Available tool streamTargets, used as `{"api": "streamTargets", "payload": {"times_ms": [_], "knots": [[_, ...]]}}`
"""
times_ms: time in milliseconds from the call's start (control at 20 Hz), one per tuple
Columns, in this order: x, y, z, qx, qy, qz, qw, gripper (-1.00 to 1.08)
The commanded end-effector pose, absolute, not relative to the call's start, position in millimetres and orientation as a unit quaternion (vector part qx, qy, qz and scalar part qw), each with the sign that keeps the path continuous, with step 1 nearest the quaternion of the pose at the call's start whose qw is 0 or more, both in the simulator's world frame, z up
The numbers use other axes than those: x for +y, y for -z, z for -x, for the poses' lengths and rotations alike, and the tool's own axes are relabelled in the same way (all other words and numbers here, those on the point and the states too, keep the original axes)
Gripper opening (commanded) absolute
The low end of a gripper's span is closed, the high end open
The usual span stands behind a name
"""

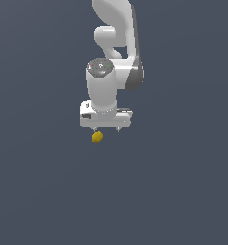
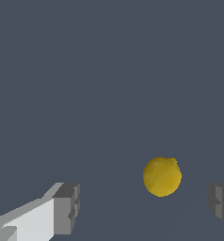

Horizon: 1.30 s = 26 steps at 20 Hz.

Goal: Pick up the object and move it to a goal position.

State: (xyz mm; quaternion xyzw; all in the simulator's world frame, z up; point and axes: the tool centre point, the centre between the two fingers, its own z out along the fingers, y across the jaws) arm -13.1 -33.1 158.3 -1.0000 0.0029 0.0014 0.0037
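The object, a small yellow-orange lemon-like lump [image 1: 97, 137], lies on the dark grey surface just under the white gripper [image 1: 106, 130], close to the fingertip on the exterior view's left. In the wrist view the lump [image 2: 162, 176] sits within the gap of the gripper [image 2: 144, 207], nearer one of the grey fingertips [image 2: 221, 200] than the other. The jaws stand wide apart and neither finger touches the lump. The gripper is open and holds nothing.
The white arm [image 1: 113, 52] rises above the gripper toward the top of the exterior view. A plain dark grey surface [image 1: 183, 182] fills the rest of both views. No goal marker shows.
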Motion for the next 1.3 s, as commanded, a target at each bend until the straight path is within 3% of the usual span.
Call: {"api": "streamTargets", "payload": {"times_ms": [0, 550, 1250], "knots": [[-43, -145, 19, -0.005, -0.001, 1.0, 0.003, 1.0], [-86, -87, 53, -0.042, 0.0, 0.999, 0.0, 1.0], [-92, -63, 59, -0.046, 0.0, 0.999, 0.0, 1.0]]}}
